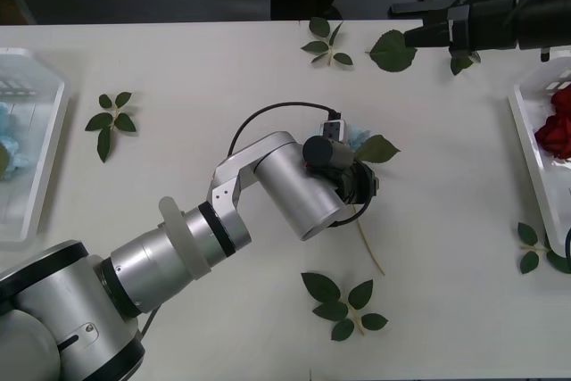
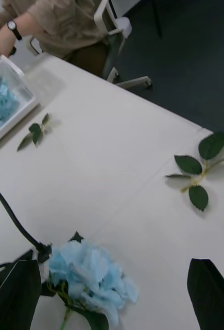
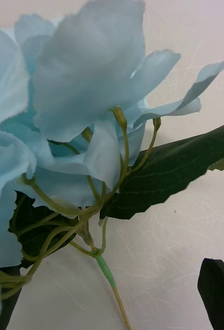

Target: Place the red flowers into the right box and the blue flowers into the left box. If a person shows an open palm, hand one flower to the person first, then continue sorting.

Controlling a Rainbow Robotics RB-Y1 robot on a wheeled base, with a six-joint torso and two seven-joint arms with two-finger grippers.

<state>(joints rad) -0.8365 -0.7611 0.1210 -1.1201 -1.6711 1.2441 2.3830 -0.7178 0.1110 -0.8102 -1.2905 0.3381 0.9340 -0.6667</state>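
Your left gripper [image 1: 357,183] is down at mid-worktop, right over the pale sky-blue fabric hydrangea cluster [image 1: 357,138], which lies flat on the white worktop [image 1: 196,69] with its thin green stem [image 1: 370,247] trailing toward you. In the left wrist view the petals and one dark leaf sit close ahead of the black fingers [image 3: 217,294]; those look spread either side of the stem junction, not yet clenched, so judge it a lined-up grab, nothing held.

Your right gripper [image 1: 419,36] hovers at the far right edge, fingers apart, empty, moving clear of the left arm.

This bloom belongs in the shallow white ribbed plastic tray on the left [image 1: 40,167], where blue already lies. Red roses [image 1: 558,127] sit in the white right tray [image 1: 526,127]. Loose leaf sprigs [image 1: 343,305] are scattered about; ignore them.
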